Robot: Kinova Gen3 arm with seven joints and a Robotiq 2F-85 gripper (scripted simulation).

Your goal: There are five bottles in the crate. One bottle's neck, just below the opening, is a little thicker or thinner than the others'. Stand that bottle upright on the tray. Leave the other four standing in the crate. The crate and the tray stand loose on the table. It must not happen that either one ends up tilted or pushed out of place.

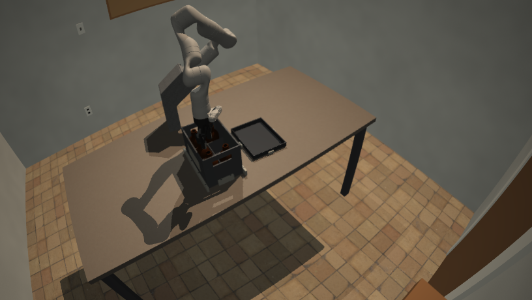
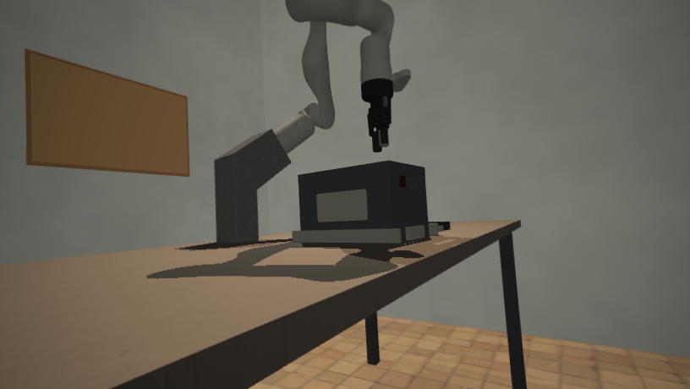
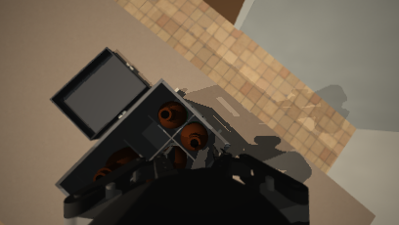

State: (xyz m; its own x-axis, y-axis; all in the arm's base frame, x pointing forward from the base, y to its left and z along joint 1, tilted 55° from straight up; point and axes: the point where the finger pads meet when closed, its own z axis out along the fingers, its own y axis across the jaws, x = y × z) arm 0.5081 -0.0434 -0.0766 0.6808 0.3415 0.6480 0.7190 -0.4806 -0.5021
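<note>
The dark crate (image 1: 223,172) (image 2: 308,200) (image 3: 161,81) stands on the table with brown bottles inside. One bottle (image 1: 225,147) (image 3: 171,116) stands in a corner compartment and another bottle (image 1: 208,152) (image 3: 194,136) beside it. A third bottle (image 3: 179,157) and a fourth bottle (image 3: 123,157) are partly covered by the gripper in the wrist view; the fifth is hidden there. I cannot tell which neck differs. My gripper (image 1: 205,141) (image 2: 380,147) (image 3: 194,152) is open and empty, pointing down above the crate. The tray (image 1: 259,137) (image 2: 445,225) (image 3: 105,93) holds nothing.
The tray lies close beside the crate's long side. The table (image 1: 313,104) (image 2: 193,309) (image 3: 29,64) has its front edge a short way beyond the crate's short wall. The crate's walls and thin dividers stand around the bottles. The arm's grey base stands behind the crate.
</note>
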